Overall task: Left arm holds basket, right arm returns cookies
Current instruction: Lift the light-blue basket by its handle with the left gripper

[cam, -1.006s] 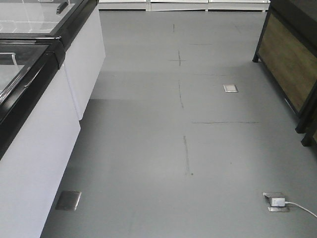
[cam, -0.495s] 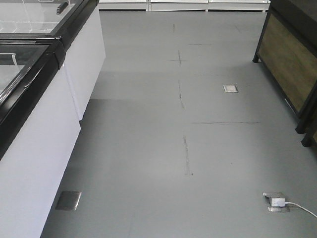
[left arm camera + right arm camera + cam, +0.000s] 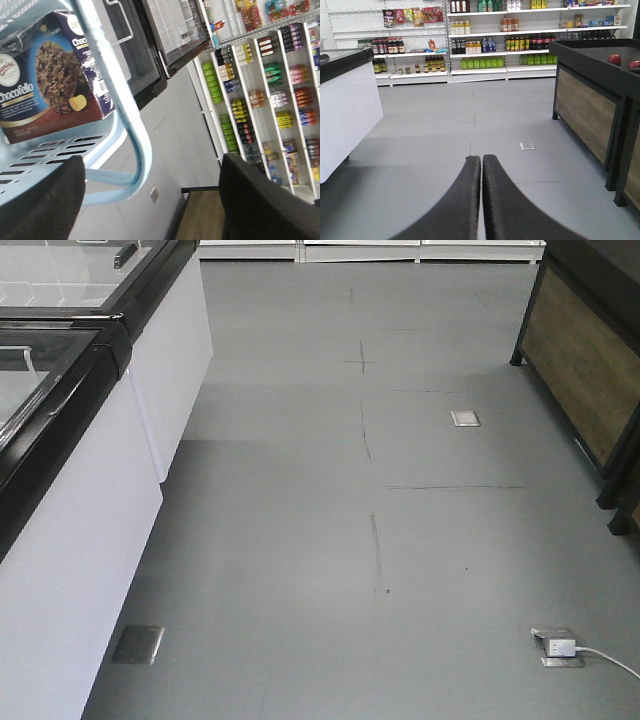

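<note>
Inside the basket [image 3: 131, 120] sit the cookies [image 3: 50, 80]; my left gripper [image 3: 152, 165] is spread wide, the handle [image 3: 112, 181] between its fingers [image 3: 42, 200]; my right gripper [image 3: 481, 157] is pressed together, holding nothing; I should hold the basket level, spread the right one, then take the cookies by the sides.

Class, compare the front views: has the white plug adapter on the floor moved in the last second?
No. The white adapter stays where it was, unchanged against the square floor plate.
</note>
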Controlling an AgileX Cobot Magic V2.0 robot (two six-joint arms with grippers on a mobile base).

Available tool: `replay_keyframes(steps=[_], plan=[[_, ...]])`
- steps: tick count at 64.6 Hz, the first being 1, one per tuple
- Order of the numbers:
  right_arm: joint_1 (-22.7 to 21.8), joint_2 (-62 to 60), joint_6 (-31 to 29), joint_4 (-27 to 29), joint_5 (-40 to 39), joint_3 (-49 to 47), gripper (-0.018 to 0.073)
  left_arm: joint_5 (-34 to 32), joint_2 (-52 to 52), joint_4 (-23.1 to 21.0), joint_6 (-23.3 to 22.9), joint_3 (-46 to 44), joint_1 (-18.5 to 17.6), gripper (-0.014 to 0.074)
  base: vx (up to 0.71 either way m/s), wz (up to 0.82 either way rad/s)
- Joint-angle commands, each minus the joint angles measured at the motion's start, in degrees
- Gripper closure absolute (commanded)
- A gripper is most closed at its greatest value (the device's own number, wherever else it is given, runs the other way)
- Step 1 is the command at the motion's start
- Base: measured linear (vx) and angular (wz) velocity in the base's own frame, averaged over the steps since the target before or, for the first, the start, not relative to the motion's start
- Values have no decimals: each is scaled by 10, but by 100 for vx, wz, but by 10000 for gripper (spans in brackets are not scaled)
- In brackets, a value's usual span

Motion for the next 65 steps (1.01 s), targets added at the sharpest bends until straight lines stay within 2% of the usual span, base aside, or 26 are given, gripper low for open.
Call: replay_keyframes(steps=[1, 11, 27, 37, 43, 55, 65], plan=[[-3, -7, 1, -2, -41, 2, 567, -20, 7, -74, 26, -17, 1, 60, 0, 0], [-3, -7, 1, -2, -41, 2, 567, -32, 38, -124, 70, -17, 1, 62, 0, 0], [-3, -7, 1, -2, -41, 2, 567, -34, 91, -249, 132, -17, 1, 62, 0, 0], [-3, -7, 1, -2, -41, 2, 567, -35, 118, -295, 145, -17, 1, 63, 0, 0], [-3, -7, 1, -2, -41, 2, 567, -29, 134, -325, 170, -21, 0, 64, 0, 0], [-3, -7, 1, -2, -41, 2, 567, 5, 169, -338, 183, -55, -11, 101, 0, 0], [-3, -7, 1, -2, -41, 2, 567, 15, 182, -338, 195, -81, -21, 176, 0, 0]])
